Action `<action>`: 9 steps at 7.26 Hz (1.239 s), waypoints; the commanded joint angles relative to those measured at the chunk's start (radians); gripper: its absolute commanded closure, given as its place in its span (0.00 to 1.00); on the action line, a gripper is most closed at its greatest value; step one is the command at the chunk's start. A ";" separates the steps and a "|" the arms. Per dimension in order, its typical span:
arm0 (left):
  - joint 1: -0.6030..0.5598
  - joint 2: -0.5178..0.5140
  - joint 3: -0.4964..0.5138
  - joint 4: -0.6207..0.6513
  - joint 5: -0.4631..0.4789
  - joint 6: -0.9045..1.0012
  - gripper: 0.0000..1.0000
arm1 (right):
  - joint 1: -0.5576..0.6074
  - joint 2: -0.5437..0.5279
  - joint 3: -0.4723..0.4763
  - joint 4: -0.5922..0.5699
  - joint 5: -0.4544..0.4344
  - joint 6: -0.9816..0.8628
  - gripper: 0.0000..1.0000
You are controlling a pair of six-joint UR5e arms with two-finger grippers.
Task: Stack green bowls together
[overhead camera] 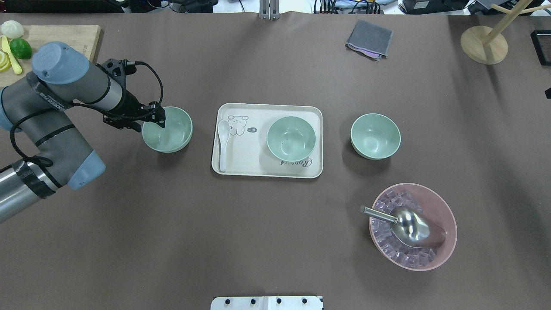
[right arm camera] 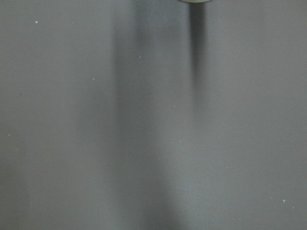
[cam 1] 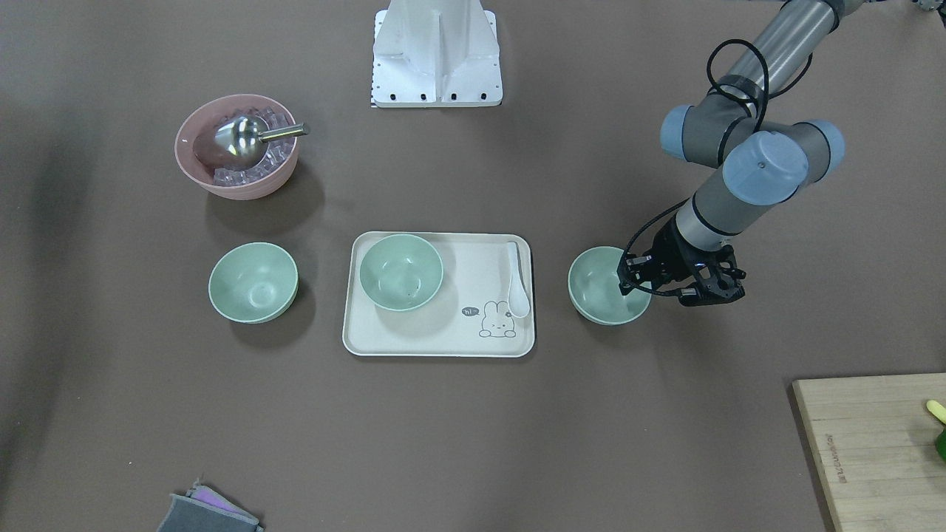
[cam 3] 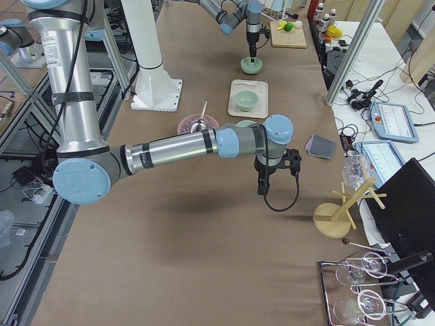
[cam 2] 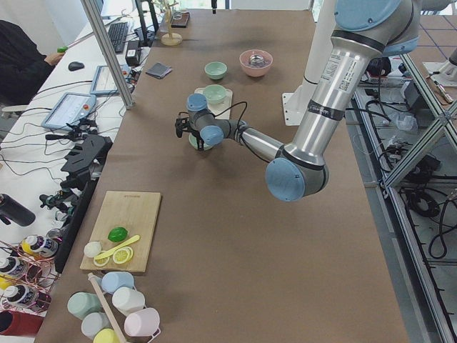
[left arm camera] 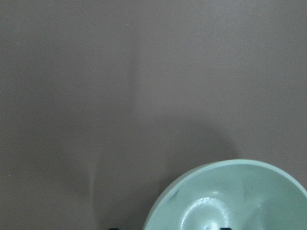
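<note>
Three pale green bowls stand upright in a row. The left bowl [overhead camera: 170,131] sits on the table, the middle bowl [overhead camera: 291,138] on the cream tray [overhead camera: 258,165], and the right bowl [overhead camera: 375,136] on the table. My left gripper [overhead camera: 151,125] is open at the left bowl's near-left rim, one finger inside and one outside. In the left wrist view the bowl [left arm camera: 230,196] fills the lower right. My right gripper [cam 3: 262,189] hangs over bare table far from the bowls. It is open.
A pink bowl [overhead camera: 447,219] with a metal scoop and clear cubes stands at the front right. A white spoon [overhead camera: 223,144] lies on the tray. A cutting board [overhead camera: 64,34] with fruit, a grey cloth [overhead camera: 369,39] and a wooden stand [overhead camera: 483,43] are at the far edge.
</note>
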 commanded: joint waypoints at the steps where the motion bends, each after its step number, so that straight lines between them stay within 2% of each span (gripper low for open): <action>1: 0.000 0.000 0.004 0.000 -0.007 -0.002 1.00 | -0.003 0.002 -0.001 0.000 0.000 0.000 0.00; 2: -0.003 0.003 -0.003 0.000 -0.010 -0.002 1.00 | -0.003 0.002 -0.002 0.000 0.000 0.000 0.00; 3: -0.027 0.019 -0.032 0.002 -0.059 -0.002 1.00 | -0.003 0.003 -0.002 0.000 0.000 0.000 0.00; 4: -0.109 0.017 -0.037 0.008 -0.193 -0.004 1.00 | -0.005 0.003 0.001 0.000 0.002 0.000 0.00; 5: -0.157 0.010 -0.040 0.012 -0.267 -0.005 1.00 | -0.015 0.005 0.004 0.000 0.002 0.009 0.00; 7: -0.155 -0.019 -0.029 0.020 -0.262 -0.037 1.00 | -0.130 0.003 0.053 0.049 -0.003 0.184 0.00; 9: -0.144 -0.116 -0.007 0.020 -0.251 -0.185 1.00 | -0.283 0.002 0.085 0.247 -0.043 0.480 0.00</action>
